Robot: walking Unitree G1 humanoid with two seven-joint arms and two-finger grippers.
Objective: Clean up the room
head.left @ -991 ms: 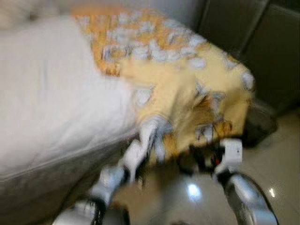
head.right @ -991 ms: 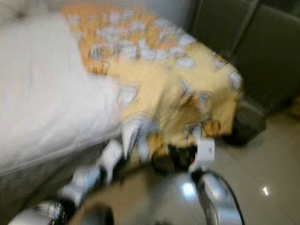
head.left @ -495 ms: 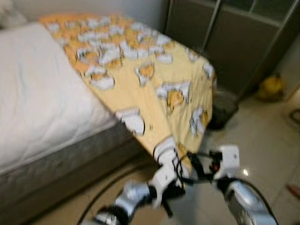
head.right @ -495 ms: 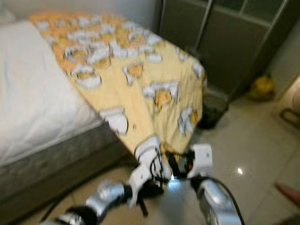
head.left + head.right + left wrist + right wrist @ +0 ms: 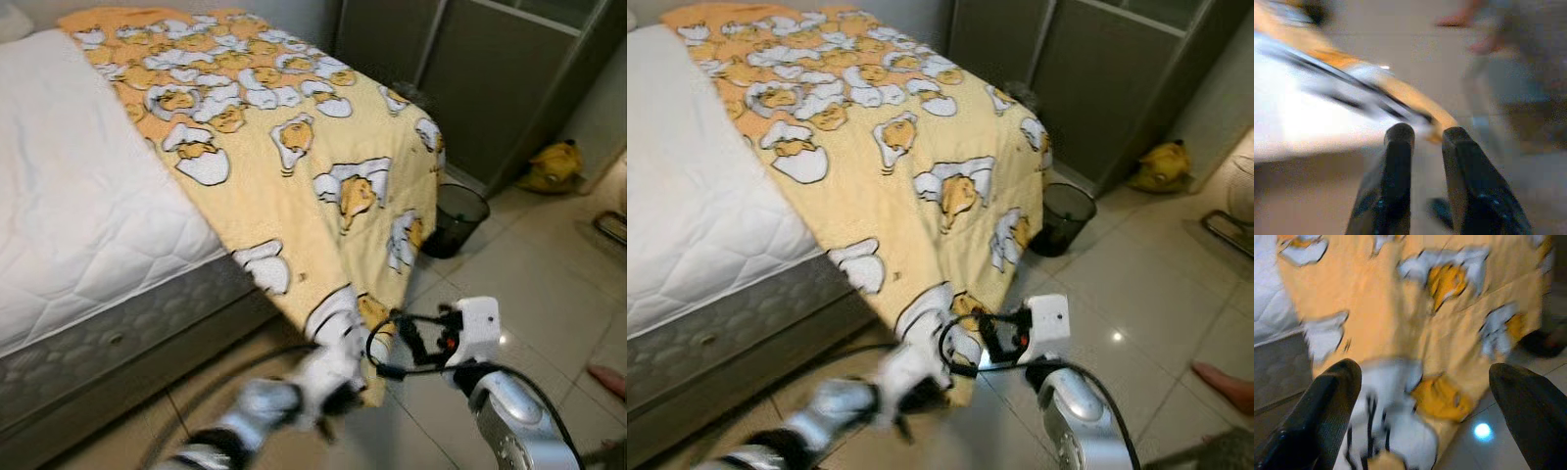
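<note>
One yellow egg-print blanket (image 5: 284,166) drapes over the foot corner of one white mattress (image 5: 78,225); left gripper (image 5: 1422,142), fingers narrowly parted, at its hanging corner; right gripper (image 5: 1420,382) spread wide, empty; one black wastebasket (image 5: 456,217) beside the bed.

Unevenly and rather dimly lit from overhead, with soft daylight tones across the white mattress (image 5: 88,196) and the yellow blanket (image 5: 284,166). Sharp enough in both eye views to read the blanket's print and the mattress quilting, yet smeared by motion on the left arm (image 5: 284,397) near the bottom edge. One small glare spot on the glossy floor tiles (image 5: 1116,336), another in the right wrist view. Dim along the dark cabinet doors (image 5: 490,78). Heavily blurred in the left wrist view, streaked and washed out; softly blurred in the right wrist view, fingers (image 5: 1327,416) out of focus.
</note>
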